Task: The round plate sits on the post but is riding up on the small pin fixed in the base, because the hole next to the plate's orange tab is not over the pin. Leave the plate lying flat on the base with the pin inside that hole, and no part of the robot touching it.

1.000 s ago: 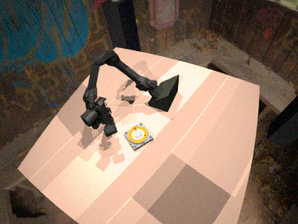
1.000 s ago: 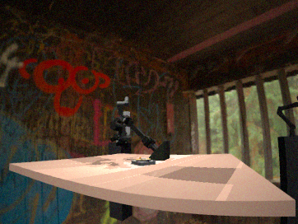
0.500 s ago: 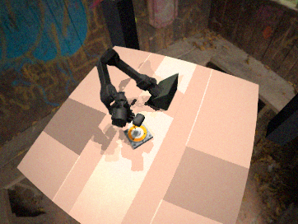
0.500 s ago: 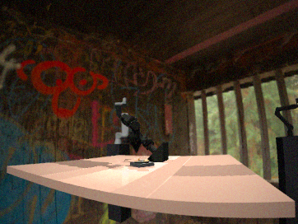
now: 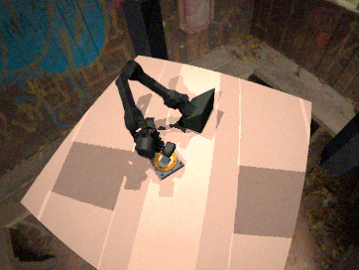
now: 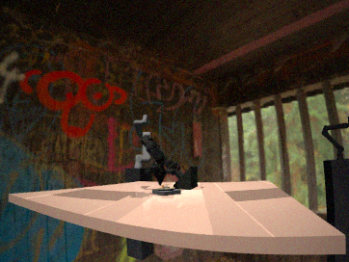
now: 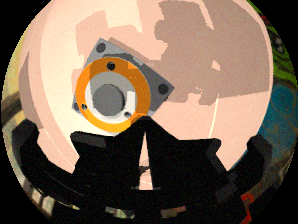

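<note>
The round plate, an orange ring [image 5: 158,164] [image 7: 143,95] with a pale middle, sits around the grey post [image 7: 108,100] on the square grey base [image 5: 164,176] [image 6: 166,192] [image 7: 155,80]. A dark round hole [image 7: 111,66] shows in the ring in the wrist view, on the side away from my fingers. I cannot make out the orange tab or the pin for certain, nor how far the plate tilts. My gripper [image 5: 169,150] [image 6: 161,185] [image 7: 145,119] is shut and holds nothing. Its fingertips are at the plate's edge in the wrist view; whether they touch it is unclear.
The base has dark round marks at its corners. The arm's dark wedge-shaped mount [image 5: 200,111] [image 6: 187,178] stands on the pale table [image 5: 268,129] [image 6: 270,217] behind the base. Shadows of the arm fall across the table beside the base.
</note>
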Controlling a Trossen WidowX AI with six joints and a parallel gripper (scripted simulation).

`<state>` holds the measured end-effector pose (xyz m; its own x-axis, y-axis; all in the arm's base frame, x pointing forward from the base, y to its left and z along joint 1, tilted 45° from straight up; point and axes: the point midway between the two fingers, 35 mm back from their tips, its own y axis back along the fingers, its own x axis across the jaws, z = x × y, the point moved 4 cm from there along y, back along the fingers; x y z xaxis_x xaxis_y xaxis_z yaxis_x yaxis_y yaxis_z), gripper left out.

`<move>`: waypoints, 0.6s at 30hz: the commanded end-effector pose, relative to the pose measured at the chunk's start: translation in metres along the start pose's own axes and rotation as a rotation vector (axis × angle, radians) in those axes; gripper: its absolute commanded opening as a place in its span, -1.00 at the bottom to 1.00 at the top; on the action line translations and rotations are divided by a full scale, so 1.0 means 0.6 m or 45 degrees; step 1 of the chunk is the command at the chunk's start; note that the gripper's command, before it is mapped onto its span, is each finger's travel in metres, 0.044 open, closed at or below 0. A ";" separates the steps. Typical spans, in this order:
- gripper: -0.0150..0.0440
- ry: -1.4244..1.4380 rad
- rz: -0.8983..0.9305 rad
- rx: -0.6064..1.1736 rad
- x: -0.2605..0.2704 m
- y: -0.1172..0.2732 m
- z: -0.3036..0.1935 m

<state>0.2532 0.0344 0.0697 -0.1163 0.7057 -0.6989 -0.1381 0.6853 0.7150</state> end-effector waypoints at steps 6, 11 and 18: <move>-0.49 0.008 -0.008 -0.004 0.003 -0.010 -0.009; -0.49 0.008 -0.008 -0.004 0.008 -0.010 -0.021; -0.49 0.008 -0.007 -0.003 0.015 -0.010 -0.033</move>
<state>0.2412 0.0344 0.0625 -0.1147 0.7013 -0.7036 -0.1577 0.6865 0.7099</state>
